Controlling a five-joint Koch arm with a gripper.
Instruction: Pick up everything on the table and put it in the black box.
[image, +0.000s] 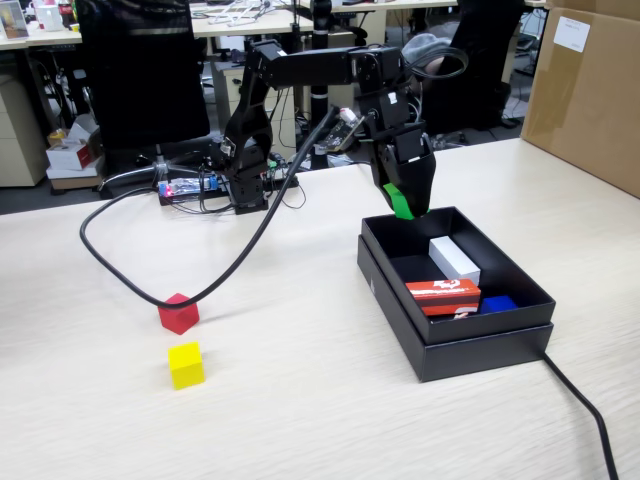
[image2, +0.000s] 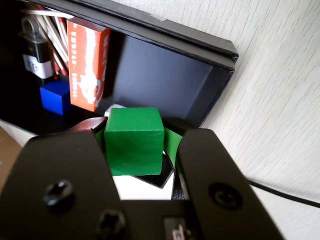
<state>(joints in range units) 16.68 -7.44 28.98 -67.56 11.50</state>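
Jaws grip green cube (image2: 134, 140) above black box (image: 500, 340); red cube (image: 178, 314) on table (image: 300, 400).

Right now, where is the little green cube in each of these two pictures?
Fixed view: green cube held in the gripper, above the black box's far corner.
Wrist view: green cube centre, between the jaws.
Shared landmark: the red-and-white packet inside the box.

Pincer (image: 405, 205) holds the green cube (image: 399, 201) over the far corner of the matte black cardboard box (image: 480, 345). In the fixed view, red cube (image: 178, 313) and yellow cube (image: 186, 365) sit well left on the wood-grain counter (image: 300, 400), red behind.
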